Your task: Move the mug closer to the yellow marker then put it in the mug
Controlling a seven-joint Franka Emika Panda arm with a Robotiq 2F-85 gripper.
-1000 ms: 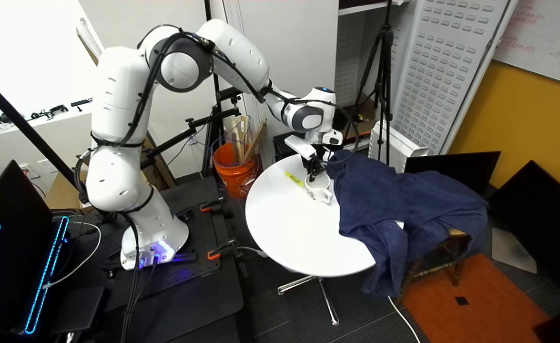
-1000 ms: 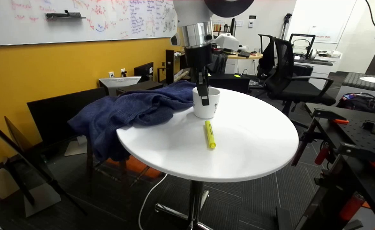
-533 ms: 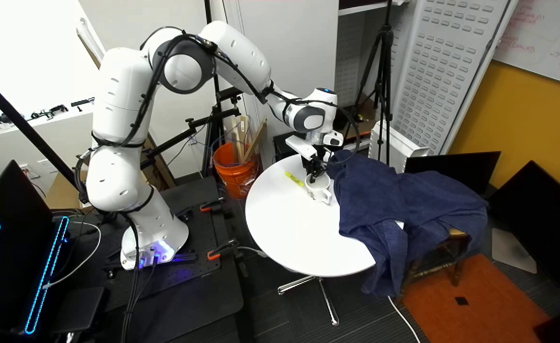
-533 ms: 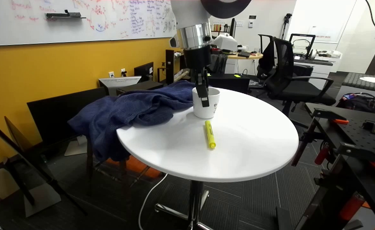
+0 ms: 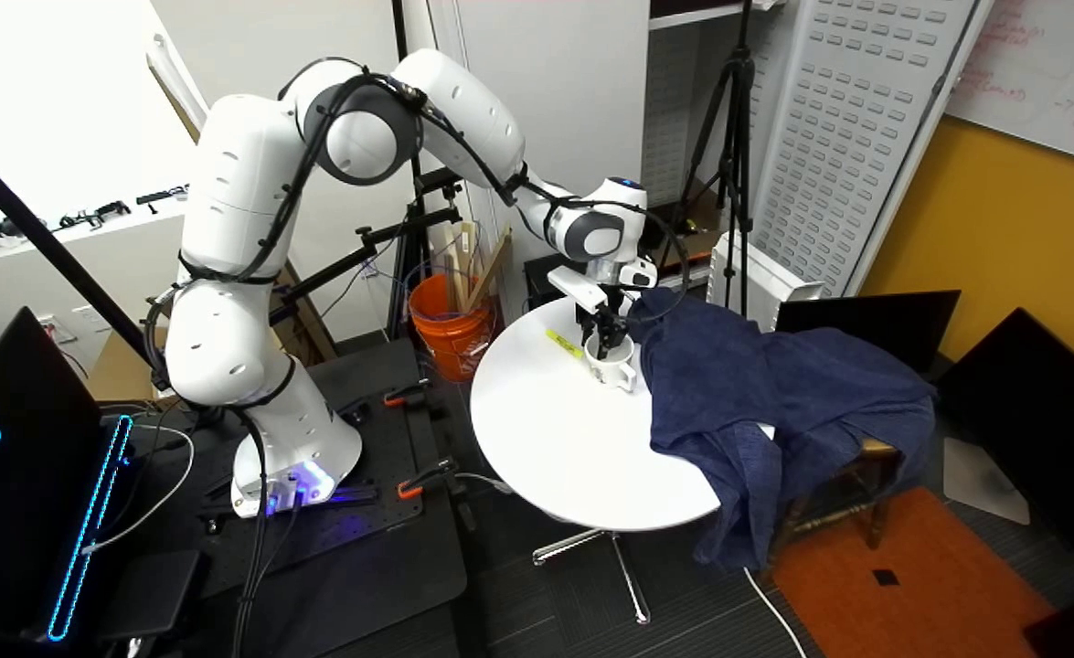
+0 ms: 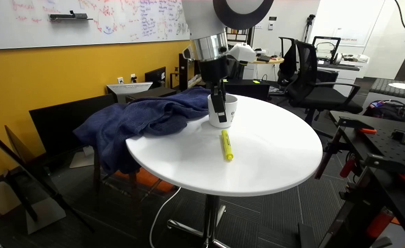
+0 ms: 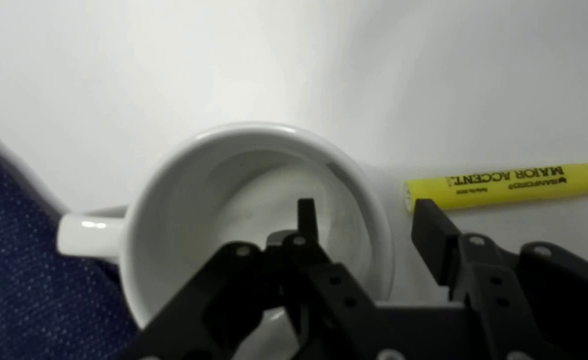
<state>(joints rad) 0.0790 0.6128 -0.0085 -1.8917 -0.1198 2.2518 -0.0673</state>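
Observation:
The white mug stands upright on the round white table; it also shows in an exterior view and in the wrist view. Its handle points away from the marker. The yellow marker lies flat, one end pointing at the mug with a small gap; it also shows in an exterior view and in the wrist view. My gripper is open and points down over the mug wall nearest the marker. One finger is inside the mug, the other outside; the rim passes between them with visible gaps.
A dark blue cloth drapes over the table's edge and a chair, close to the mug's handle side; it shows in the wrist view. The white tabletop extends around the marker. An orange bucket stands on the floor beside the table.
My gripper has moved down a little, so its fingers sit lower along the mug wall. The mug and the marker have not moved.

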